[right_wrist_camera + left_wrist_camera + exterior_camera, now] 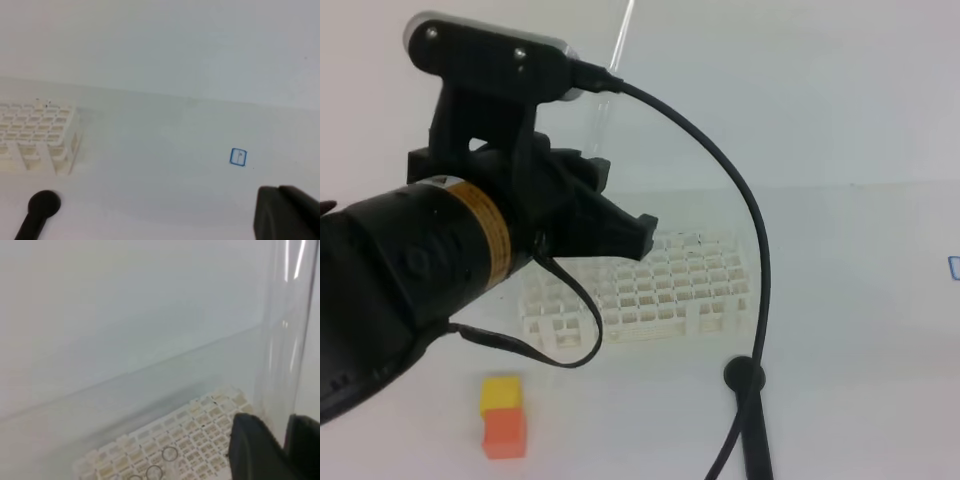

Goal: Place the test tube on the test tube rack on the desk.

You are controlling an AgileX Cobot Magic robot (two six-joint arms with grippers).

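The left gripper (pixel 280 450) pinches the test tube (pixel 282 340), holding it upright above the white test tube rack (pixel 670 290) on the desk (pixel 860 260). The tube is lifted but not yet seated in a hole; lowering it remains. The right gripper (pixel 287 212), pressed together and empty, hangs well aside.

The left arm (pixel 410 270) hides the far-left part of the rack (pixel 680 285). The test tube (pixel 282 330) is nearly see-through and runs off the top edge. The black stick (pixel 750 420) is cut off below.
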